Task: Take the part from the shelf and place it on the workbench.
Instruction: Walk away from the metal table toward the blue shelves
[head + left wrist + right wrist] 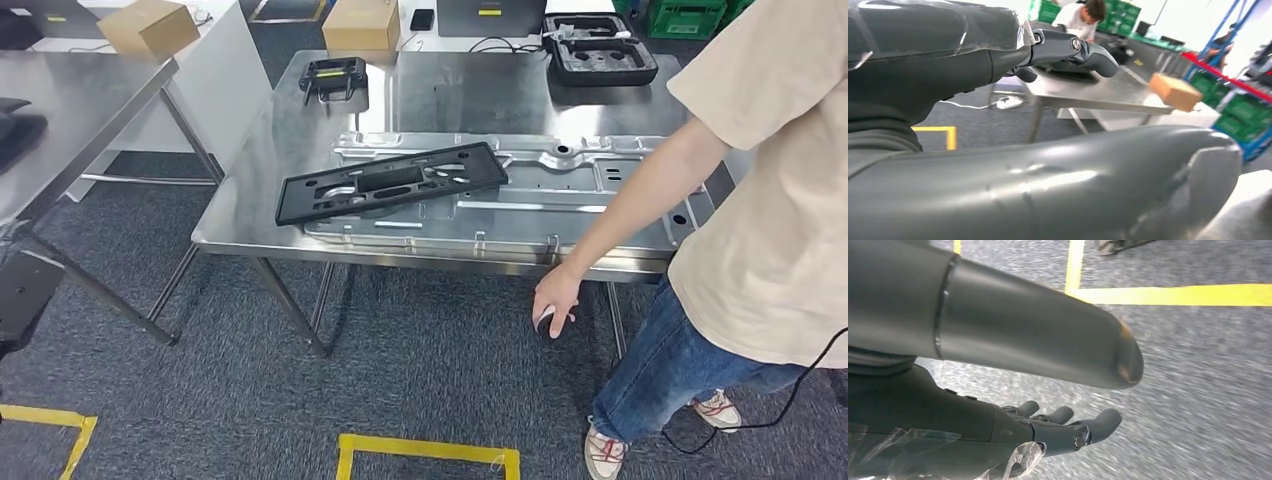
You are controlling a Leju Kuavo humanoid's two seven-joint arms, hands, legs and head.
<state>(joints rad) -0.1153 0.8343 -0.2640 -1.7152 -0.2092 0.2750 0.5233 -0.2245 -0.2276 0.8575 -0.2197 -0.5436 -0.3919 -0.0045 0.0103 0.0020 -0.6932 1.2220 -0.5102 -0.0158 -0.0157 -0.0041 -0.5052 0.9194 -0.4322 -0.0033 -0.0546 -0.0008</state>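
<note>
black part (392,182) lies on the steel desk (250,205), atop a metal panel (560,190). we find the left hand (1068,50) and right hand (1063,427) empty, fingers spread. a person's hand (555,300) hangs near; a collision is possible.

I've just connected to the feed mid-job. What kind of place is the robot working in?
Most likely a factory or assembly workshop. Stainless steel workbenches carry a black plastic part lying on a pressed metal panel, yellow tape marks zones on the grey carpet, and green crates sit on racking.
</note>
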